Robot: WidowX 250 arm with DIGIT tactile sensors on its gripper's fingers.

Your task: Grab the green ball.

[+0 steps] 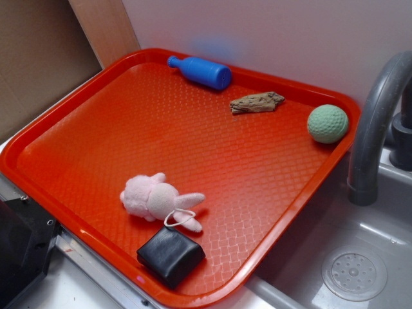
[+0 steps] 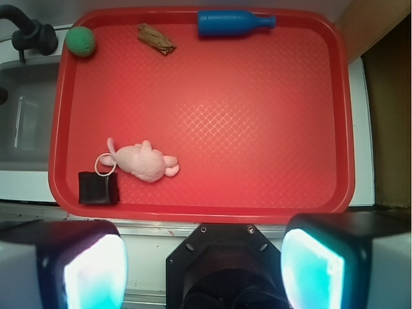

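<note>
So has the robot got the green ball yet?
Not yet. Nothing looks done: the green ball sits untouched in the far corner of the red tray, near the faucet. The gripper is open and empty, hanging back above the tray's near edge. Reaching, closing and lifting are all left.

- The gripper [image 2: 205,270] fills the bottom edge of the wrist view, its two fingers [image 2: 77,267] at the lower corners.
- The jaws stand wide apart, with nothing between them.
- The inner face of each finger glows pale cyan-white; the casings around them are dark.
- A black angular mount with two small screws sits centred between the fingers, above a dark round housing.
- The wrist camera looks straight down from high above.
- In the exterior view, a black part shows at the lower left corner; whether it belongs to the arm cannot be told.
</note>
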